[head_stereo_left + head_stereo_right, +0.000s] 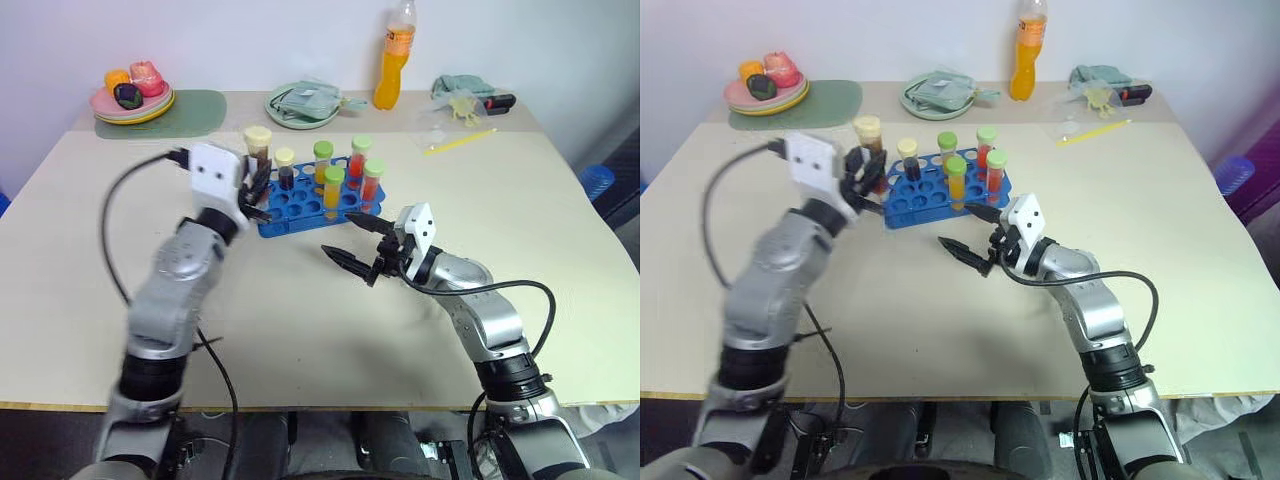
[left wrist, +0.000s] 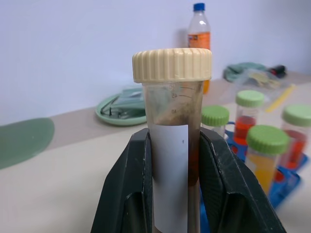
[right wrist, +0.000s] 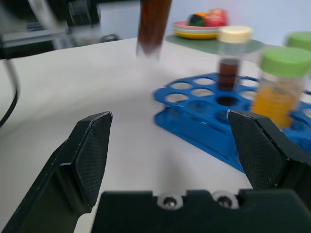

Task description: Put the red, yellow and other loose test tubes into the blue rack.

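Note:
My left gripper point(image 1: 258, 188) is shut on a dark maroon test tube point(image 1: 259, 150) with a pale-yellow cap and a white label point(image 2: 170, 170). It holds the tube upright just over the left end of the blue rack point(image 1: 300, 207). Several capped tubes stand in the rack: a small maroon one point(image 1: 285, 172), yellow-orange ones point(image 1: 333, 192) and red ones point(image 1: 372, 183) with green caps. My right gripper point(image 1: 338, 233) is open and empty, low over the table in front of the rack's right half, pointing toward the left arm. In the right wrist view the held tube's bottom point(image 3: 153, 24) hangs beyond the rack's corner point(image 3: 194, 121).
An orange drink bottle point(image 1: 397, 65) and a round green plate point(image 1: 303, 103) stand behind the rack. Stacked plates with toy food point(image 1: 132, 98) sit on a green mat point(image 1: 195, 110) at the back left. A cloth point(image 1: 458, 86) and a yellow stick point(image 1: 460, 142) lie at the back right.

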